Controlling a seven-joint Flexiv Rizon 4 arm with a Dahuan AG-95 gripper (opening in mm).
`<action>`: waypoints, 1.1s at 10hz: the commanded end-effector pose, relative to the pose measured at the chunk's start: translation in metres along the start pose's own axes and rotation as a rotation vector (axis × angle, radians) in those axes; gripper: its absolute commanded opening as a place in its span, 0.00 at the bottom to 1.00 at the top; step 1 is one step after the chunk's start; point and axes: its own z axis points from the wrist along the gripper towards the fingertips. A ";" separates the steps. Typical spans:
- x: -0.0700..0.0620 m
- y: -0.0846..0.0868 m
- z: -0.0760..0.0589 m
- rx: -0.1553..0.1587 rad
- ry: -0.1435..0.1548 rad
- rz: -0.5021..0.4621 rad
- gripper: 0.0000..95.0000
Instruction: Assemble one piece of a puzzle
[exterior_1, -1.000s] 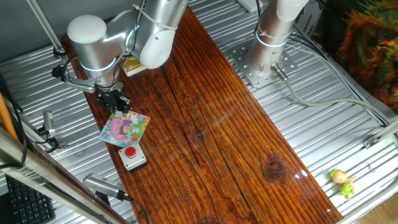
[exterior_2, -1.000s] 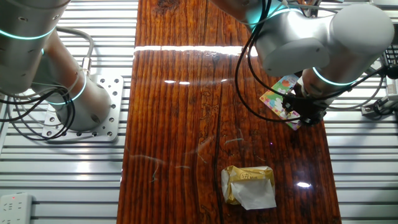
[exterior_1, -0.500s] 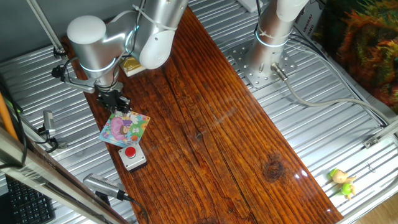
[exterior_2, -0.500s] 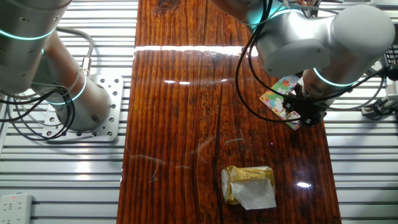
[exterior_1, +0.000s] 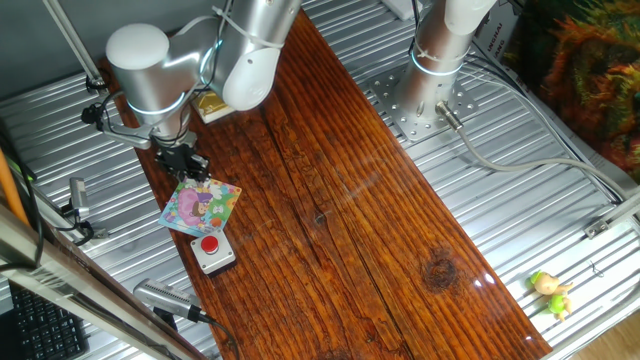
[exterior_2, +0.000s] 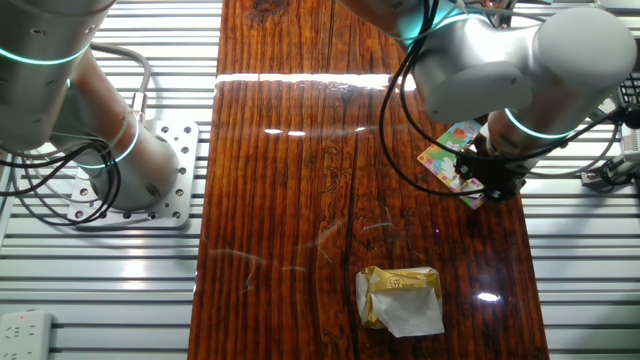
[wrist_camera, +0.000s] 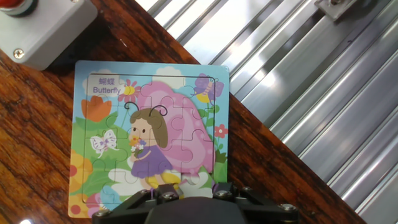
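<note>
One puzzle (wrist_camera: 149, 130) lies flat beneath the fingers (exterior_1: 190, 165); their opening cannot be made out

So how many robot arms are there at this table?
1: the arm that bends over the puzzle at the table's edge stands on a plate beside the table. Others may be out of view.

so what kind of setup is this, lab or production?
Looks like a robot lab bench, not production: a wooden board laid over ribbed metal decking, the arm's base bolted beside it, and test props on top, a child's puzzle and a red-button box.
</note>
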 end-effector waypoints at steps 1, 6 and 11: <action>0.000 0.000 0.001 0.001 0.004 0.006 0.40; 0.000 0.000 0.001 -0.002 0.009 0.020 0.40; 0.000 -0.001 0.002 -0.003 0.023 0.024 0.40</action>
